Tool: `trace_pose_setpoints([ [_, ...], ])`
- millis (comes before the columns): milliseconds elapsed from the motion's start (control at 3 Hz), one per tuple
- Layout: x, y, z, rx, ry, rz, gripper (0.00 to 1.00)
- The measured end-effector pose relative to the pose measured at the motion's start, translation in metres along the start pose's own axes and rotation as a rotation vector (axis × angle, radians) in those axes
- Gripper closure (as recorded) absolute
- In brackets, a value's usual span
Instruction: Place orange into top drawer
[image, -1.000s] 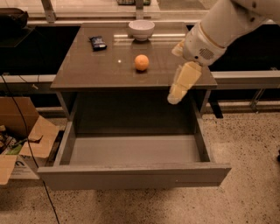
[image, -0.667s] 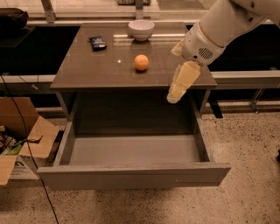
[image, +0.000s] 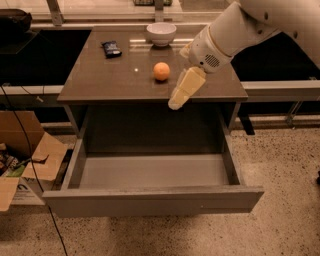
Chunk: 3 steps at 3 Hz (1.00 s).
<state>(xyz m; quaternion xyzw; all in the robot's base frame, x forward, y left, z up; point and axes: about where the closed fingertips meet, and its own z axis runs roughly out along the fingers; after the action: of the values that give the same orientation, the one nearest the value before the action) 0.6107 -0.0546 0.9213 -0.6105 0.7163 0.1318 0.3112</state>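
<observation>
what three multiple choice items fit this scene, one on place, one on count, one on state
1. Where is the pincer? A inside the top drawer B by the cabinet top's front edge, near the orange C touching the white bowl
2. How many bowls are on the cabinet top? A one B two C three
3. The top drawer is A shut B pulled open C holding the orange
1 B, it hangs apart from the orange. 2 A, only the white bowl. 3 B, its grey floor shows.
</observation>
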Motion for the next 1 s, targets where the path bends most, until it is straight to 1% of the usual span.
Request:
trace_pose_setpoints([
  [333, -0.014, -0.023, 0.019, 0.039, -0.076, 0.011, 0.00],
  [667, -0.024, -0.043, 0.040, 0.053, -0.135, 0.026, 0.00],
  [1000, -0.031, -0.061, 0.064, 0.036, -0.167, 0.038, 0.00],
])
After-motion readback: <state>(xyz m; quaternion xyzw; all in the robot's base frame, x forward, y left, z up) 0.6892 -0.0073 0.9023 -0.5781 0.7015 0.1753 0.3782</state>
